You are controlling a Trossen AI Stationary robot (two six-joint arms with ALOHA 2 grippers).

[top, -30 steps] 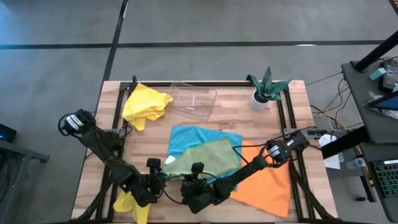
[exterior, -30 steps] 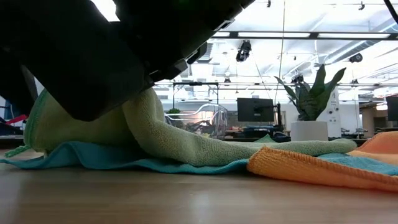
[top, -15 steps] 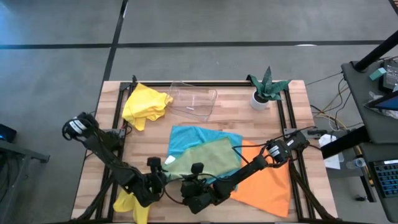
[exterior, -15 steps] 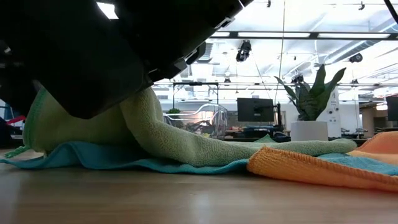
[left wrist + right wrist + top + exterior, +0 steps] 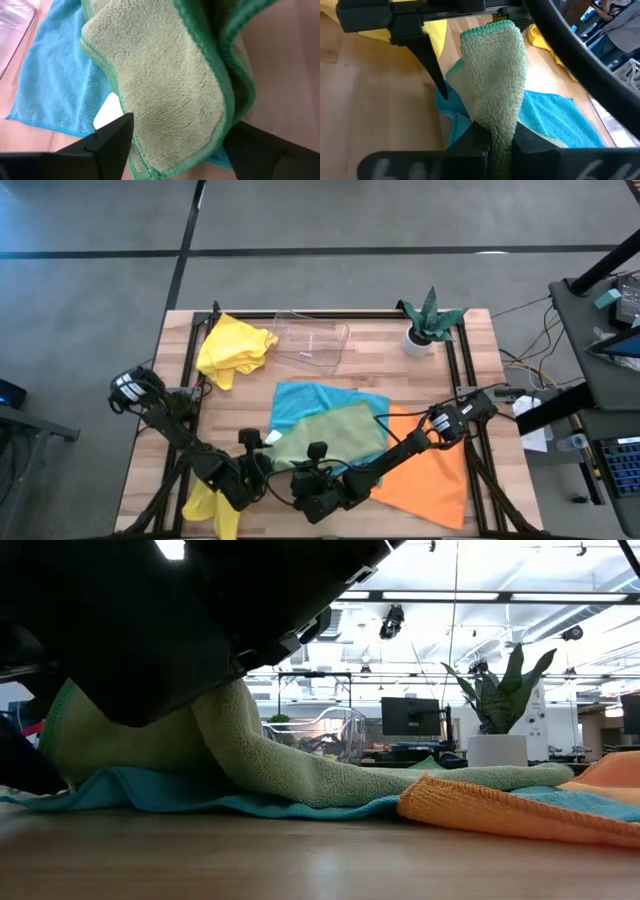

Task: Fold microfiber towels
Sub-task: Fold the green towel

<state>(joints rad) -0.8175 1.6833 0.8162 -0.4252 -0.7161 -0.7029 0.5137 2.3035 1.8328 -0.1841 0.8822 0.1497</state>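
**Right gripper pinching sage towel, no fold finished**

Right gripper (image 5: pixel 492 142) is clamped on the sage green microfiber towel (image 5: pixel 325 435), lifting its corner at table 6 o'clock. Left gripper (image 5: pixel 175 145) stands wide around that corner, gripping nothing. Turquoise blue towel (image 5: pixel 305 402), orange towel (image 5: pixel 430 470) and both bright yellow towels (image 5: pixel 232 348) lie unfolded, so nearly everything remains.

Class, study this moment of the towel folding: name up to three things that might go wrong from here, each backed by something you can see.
1. The right gripper pinches only a bunched edge of the sage green towel; the cloth may slip free.
2. The left gripper stands open around the towel's corner, so the fold may sag with one grip.
3. The green towel lies on the turquoise towel and beside the orange towel; pulling may drag them along.
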